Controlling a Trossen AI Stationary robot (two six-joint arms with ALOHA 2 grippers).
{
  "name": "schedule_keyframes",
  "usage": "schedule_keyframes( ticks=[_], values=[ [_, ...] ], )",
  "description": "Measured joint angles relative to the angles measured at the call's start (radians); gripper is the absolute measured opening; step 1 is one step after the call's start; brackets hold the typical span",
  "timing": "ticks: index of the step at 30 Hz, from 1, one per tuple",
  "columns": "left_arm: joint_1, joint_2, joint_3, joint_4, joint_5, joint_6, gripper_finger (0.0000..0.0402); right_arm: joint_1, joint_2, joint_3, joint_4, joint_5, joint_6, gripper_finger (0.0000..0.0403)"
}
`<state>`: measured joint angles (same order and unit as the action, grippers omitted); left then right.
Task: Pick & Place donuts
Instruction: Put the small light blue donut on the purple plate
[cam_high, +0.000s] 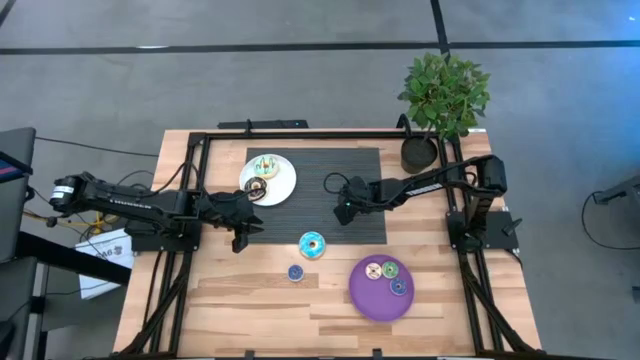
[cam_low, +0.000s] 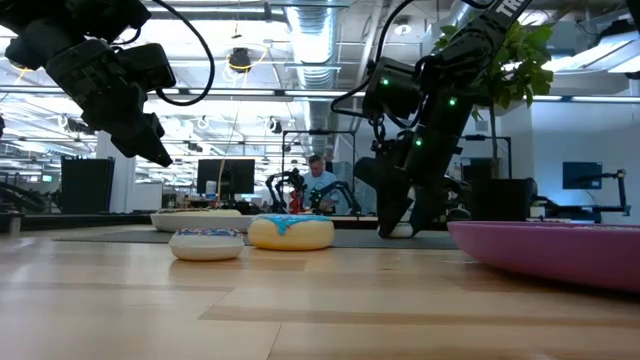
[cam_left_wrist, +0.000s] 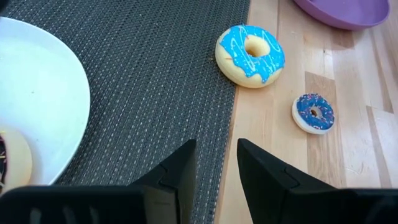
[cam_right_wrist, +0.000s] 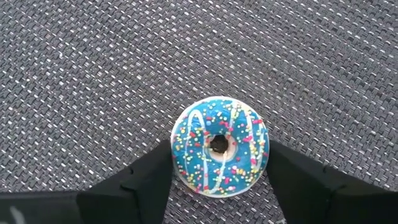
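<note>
Right wrist view shows the right gripper (cam_right_wrist: 219, 180) spread apart around a blue sprinkled donut (cam_right_wrist: 219, 147) lying on the dark mat (cam_right_wrist: 93, 74) at frame centre, while the left gripper (cam_left_wrist: 216, 168), fingers narrowly parted and empty, hovers at the mat's edge beside the white plate (cam_left_wrist: 37, 124).

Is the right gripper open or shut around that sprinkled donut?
Open: the right gripper has its fingers spread either side of the blue sprinkled donut lying flat on the mat.
</note>
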<state>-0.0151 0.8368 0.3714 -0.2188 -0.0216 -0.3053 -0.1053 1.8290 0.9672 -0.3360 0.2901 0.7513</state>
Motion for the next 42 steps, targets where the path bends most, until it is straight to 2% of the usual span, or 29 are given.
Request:
schedule_keyframes(
  ticks=[8,17,25,29,33,39,42],
  values=[
    [0.000,0.000,0.000,0.000,-0.001,0.004,0.0107,-0.010,0.000,0.000,-0.002,-0.002,0.000,0.0206],
    [0.000,0.000,0.000,0.000,-0.002,0.005,0.0107,-0.014,-0.025,-0.001,-0.020,-0.026,-0.048,0.0199],
    [0.000,0.000,0.000,0.000,-0.008,0.005,0.0107,-0.013,-0.156,-0.001,-0.073,-0.015,-0.053,0.0196],
    [0.000,0.000,0.000,0.003,-0.038,0.005,0.0107,0.007,-0.248,0.000,-0.123,-0.089,-0.025,0.0196],
    [0.000,0.000,0.000,0.001,-0.081,0.018,0.0107,0.065,-0.340,0.000,-0.177,-0.136,0.019,0.0192],
    [0.000,0.000,0.000,0.003,-0.096,0.135,0.0107,0.243,-0.438,0.000,-0.273,-0.098,0.105,0.0174],
    [0.000,0.000,0.000,0.008,-0.096,0.142,0.0107,0.357,-0.464,0.000,-0.337,-0.057,0.187,0.0163]
  ],
)
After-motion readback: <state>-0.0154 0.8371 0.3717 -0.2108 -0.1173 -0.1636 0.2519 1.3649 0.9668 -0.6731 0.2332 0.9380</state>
